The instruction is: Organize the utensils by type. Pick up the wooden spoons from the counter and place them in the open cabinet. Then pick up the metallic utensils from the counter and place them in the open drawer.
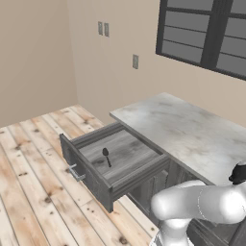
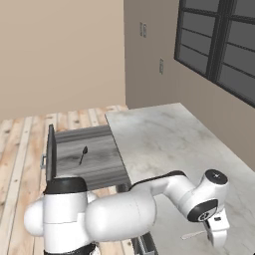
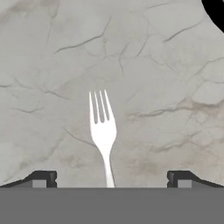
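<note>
A small pale silver fork [image 3: 103, 127] lies flat on the marbled counter [image 3: 166, 65], tines pointing away from the hand. My gripper [image 3: 111, 180] hovers just above its handle, open, one fingertip on each side and clear of it. In the right base view the gripper [image 2: 217, 235] hangs over the counter's near right part, with the fork's handle [image 2: 191, 234] poking out to its left. The drawer [image 1: 91, 180] stands pulled out, and the dark grey metal spoon [image 1: 106, 155] lies on its floor. The wooden spoons are out of view.
The open drawer [image 2: 51, 149] juts out over the wooden floor [image 1: 33, 192], left of the counter's end. A beige wall with outlets [image 1: 135, 61] and a dark window [image 1: 206, 33] back the counter [image 1: 192, 129]. My arm [image 2: 149, 199] reaches across the counter's front edge.
</note>
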